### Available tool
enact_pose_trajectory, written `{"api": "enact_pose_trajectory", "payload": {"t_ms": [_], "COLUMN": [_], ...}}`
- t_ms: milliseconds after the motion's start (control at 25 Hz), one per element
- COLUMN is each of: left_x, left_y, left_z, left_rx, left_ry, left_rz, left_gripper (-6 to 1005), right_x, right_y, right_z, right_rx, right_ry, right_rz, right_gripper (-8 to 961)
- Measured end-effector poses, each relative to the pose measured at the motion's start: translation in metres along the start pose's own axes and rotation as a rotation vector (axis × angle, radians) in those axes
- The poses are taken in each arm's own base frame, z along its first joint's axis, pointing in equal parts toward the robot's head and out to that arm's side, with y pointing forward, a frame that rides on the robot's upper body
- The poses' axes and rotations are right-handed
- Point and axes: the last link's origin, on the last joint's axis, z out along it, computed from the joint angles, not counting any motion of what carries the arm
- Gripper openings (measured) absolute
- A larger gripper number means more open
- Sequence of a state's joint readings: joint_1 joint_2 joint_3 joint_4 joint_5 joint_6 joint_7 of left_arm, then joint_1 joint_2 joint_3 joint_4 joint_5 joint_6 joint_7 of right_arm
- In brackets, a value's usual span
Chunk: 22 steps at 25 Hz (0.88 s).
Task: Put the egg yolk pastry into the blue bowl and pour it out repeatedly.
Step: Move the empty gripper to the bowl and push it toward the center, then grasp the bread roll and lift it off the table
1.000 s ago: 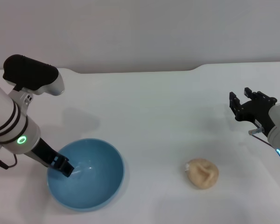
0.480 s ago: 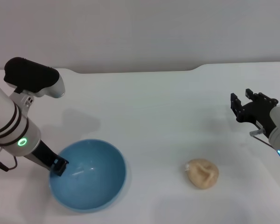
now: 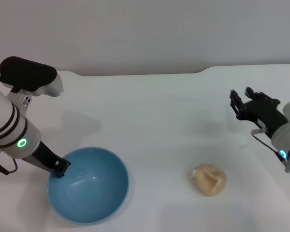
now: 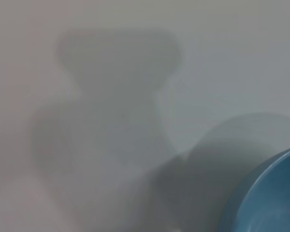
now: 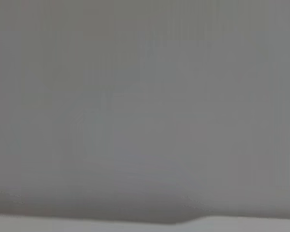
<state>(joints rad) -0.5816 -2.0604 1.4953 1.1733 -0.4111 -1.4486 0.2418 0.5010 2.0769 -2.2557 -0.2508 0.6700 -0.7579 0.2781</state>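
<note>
Bowl (image 3: 88, 186), one pastry (image 3: 209, 179) (apart)

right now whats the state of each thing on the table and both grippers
egg yolk pastry: lying on the table, outside the bowl, untouched
blue bowl: upright, empty
left gripper: at the bowl's rim
right gripper: open, raised above the table, away from the pastry

Glossy smooth blue bowl (image 3: 89, 186); matt dimpled egg yolk pastry (image 3: 209, 179); smooth white table (image 3: 159, 121)

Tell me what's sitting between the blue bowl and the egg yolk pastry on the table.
Nothing: in the head view, only bare white table separates the blue bowl from the egg yolk pastry.
</note>
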Motion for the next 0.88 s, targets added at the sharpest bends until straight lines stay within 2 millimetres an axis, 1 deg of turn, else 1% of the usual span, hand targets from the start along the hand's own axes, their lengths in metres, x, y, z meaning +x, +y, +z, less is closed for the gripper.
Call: {"api": "enact_pose_trajectory", "payload": {"t_ms": [160, 280, 440, 520, 640, 760, 880], "left_x": [0.004, 0.009, 0.014, 0.015, 0.017, 0.018, 0.019], "left_y": [0.002, 0.007, 0.009, 0.009, 0.010, 0.011, 0.011], "left_z": [-0.002, -0.005, -0.008, -0.009, -0.009, -0.010, -0.010], "left_rx": [-0.005, -0.019, -0.019, -0.018, -0.017, -0.017, -0.017], "left_ry": [0.004, 0.013, 0.022, 0.024, 0.025, 0.027, 0.029], "left_rz": [0.006, 0.016, 0.026, 0.029, 0.033, 0.037, 0.040], "left_gripper": [25, 24, 24, 24, 24, 23, 23], "right_x": [-0.011, -0.028, -0.054, -0.067, -0.079, -0.082, -0.085], "right_y": [0.012, 0.021, 0.026, 0.024, 0.021, 0.020, 0.017], "right_z": [0.007, 0.013, 0.010, 0.006, 0.001, -0.003, -0.005], "right_rx": [-0.099, -0.275, -0.525, -0.621, -0.694, -0.728, -0.731], "right_ry": [0.002, 0.050, 0.203, 0.287, 0.379, 0.545, 0.733], "right_rz": [0.114, 0.236, 0.419, 0.482, 0.504, 0.477, 0.409], "right_gripper": [369, 370, 370, 370, 370, 370, 370]}}
